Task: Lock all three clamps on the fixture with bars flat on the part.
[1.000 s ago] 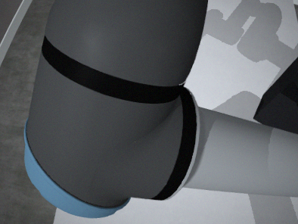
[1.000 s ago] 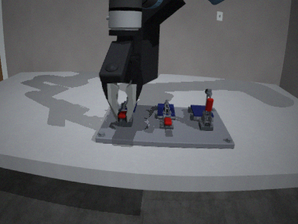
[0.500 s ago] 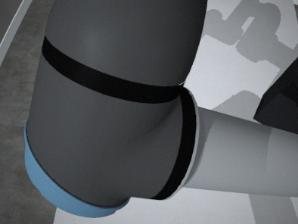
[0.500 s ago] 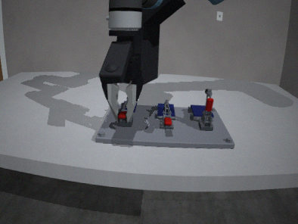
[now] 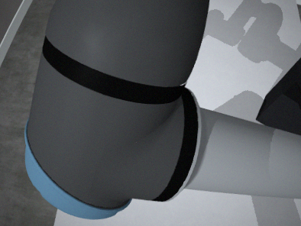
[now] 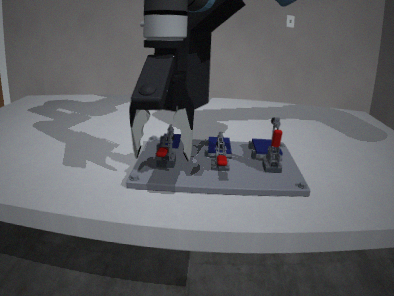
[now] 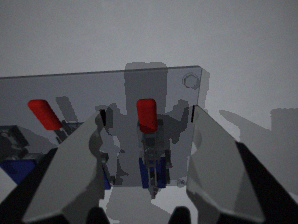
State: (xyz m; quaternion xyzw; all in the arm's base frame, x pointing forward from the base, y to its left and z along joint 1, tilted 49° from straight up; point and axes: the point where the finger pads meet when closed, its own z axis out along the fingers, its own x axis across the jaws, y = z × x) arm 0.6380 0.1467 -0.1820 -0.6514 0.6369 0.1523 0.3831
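Exterior view: the dark floor (image 6: pixel 100 265) is lying in front of the near edge of the bench (image 5: pixel 206 57) (image 6: pixel 65 185) (image 7: pixel 240 45). Behind that edge, the grey base plate (image 6: pixel 240 181) (image 7: pixel 90 92) is resting on the bench, well in from its left and right edges. Corner bolts (image 6: pixel 300 185) (image 7: pixel 190 81) are showing on the plate.

Three clamps are standing in a row. The right clamp (image 6: pixel 273 162) is holding its red handle (image 6: pixel 277 139) upright, its bar raised; it is visibly unlocked. The middle handle (image 6: pixel 222 160) (image 7: pixel 45 115) and the left handle (image 6: pixel 162 152) (image 7: pixel 147 115) are lying low, towards the near edge; whether either clamp is locked cannot be told. Blue parts (image 6: pixel 220 145) (image 7: pixel 160 172) are sitting behind the handles.

The gripper (image 6: pixel 161 156) (image 7: pixel 148 108) is hanging partly open, its fingers standing on either side of the left clamp (image 6: pixel 170 142) (image 7: pixel 151 162); the wrist view is showing gaps beside the handle, nothing being gripped. In the top view, the arm (image 5: pixel 99 126) (image 6: pixel 165 25) is blocking sight of the fixture. Shadows are crossing the bench towards its far edge, beyond which a plain wall (image 6: pixel 300 65) is rising.

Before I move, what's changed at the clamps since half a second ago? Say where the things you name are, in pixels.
The gripper's (image 6: pixel 162 158) (image 7: pixel 148 114) fingers spread apart, one to each side of the nearest red handle (image 6: pixel 162 152) (image 7: pixel 147 116). Whether they had gripped it, I can't tell. All three handles and the arm look unmoved.
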